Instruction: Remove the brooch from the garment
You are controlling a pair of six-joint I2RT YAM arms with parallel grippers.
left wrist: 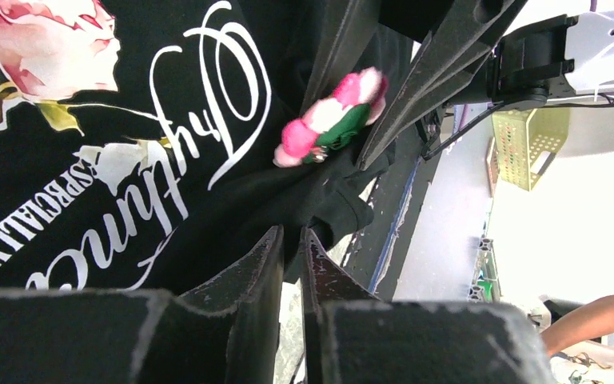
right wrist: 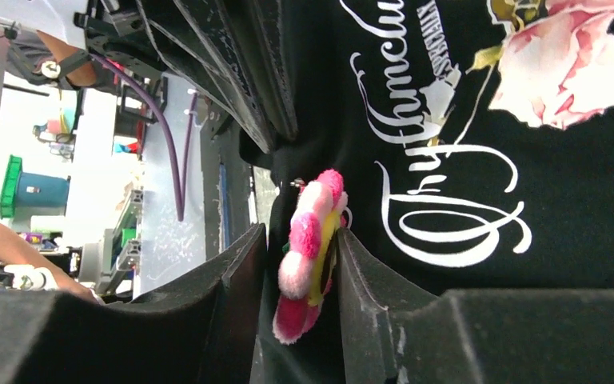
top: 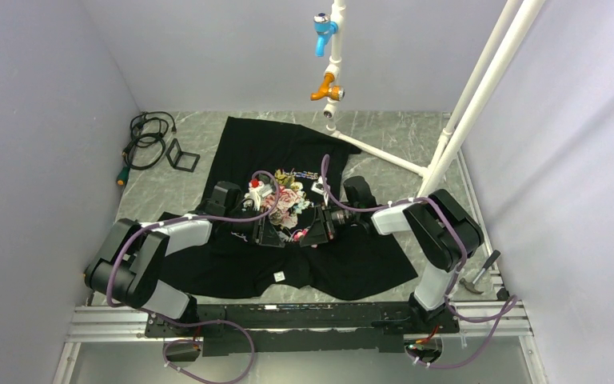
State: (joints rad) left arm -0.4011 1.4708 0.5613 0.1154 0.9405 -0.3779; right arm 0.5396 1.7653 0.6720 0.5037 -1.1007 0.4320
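Pink-white brooch [right wrist: 310, 248], black garment [top: 352, 264], pink roses [left wrist: 56, 48], white script [right wrist: 456, 258]

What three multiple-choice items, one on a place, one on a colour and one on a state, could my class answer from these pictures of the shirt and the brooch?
1. Where is the small pink flower-shaped brooch? A in a box; B between the fingers of the right hand; C on a shelf.
2. What colour is the cursive script on the black printed T-shirt? A white; B blue; C orange.
3. How does the T-shirt lie? A folded in a neat square; B hung on a hanger; C spread out on the grey marbled table.
Key: 1 B, the right wrist view shows a finger on either side of it; 2 A, the lettering is white in both wrist views; 3 C, the top view shows it laid out across the tabletop.
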